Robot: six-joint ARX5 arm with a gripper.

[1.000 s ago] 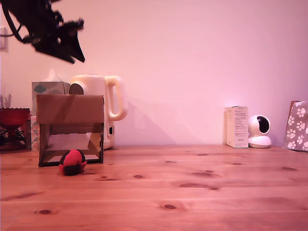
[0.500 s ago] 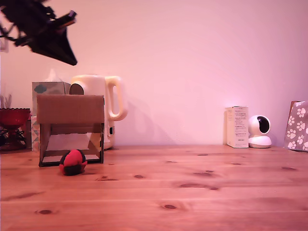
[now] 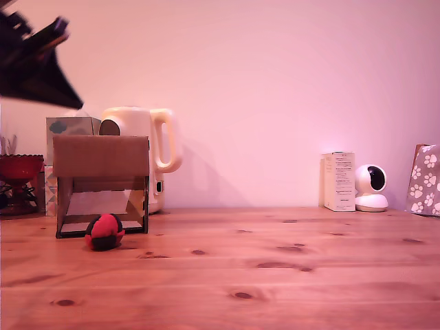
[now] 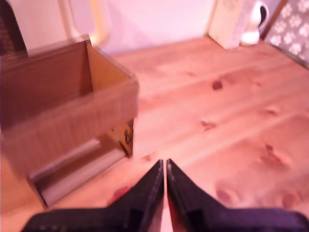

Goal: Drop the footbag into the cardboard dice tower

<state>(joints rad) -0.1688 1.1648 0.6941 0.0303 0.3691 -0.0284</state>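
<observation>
One small soft footbag of red and black panels lay on the knotty pine tabletop, touching or just in front of the lower front opening of the brown cardboard dice tower with dark edges. In the exterior view, the slanted pale ramp showed inside that opening, behind the ball. The black gripper hung high at the exterior view's left, above the tower and well apart from the footbag. In the blurred wrist view, the gripper's two dark fingers met at their tips, pressed together with nothing between them; a sliver of red, the footbag, peeked out beside them, near the tower's open-topped cardboard body.

Behind the tower stood a cream plastic kettle with a looped handle and a patterned tissue box. A dark red bowl sat at the exterior view's far left. Toward the exterior view's right, against the wall, were an upright white carton, a small rounded white camera just beside it, and a grey paw-print bag at the edge.
</observation>
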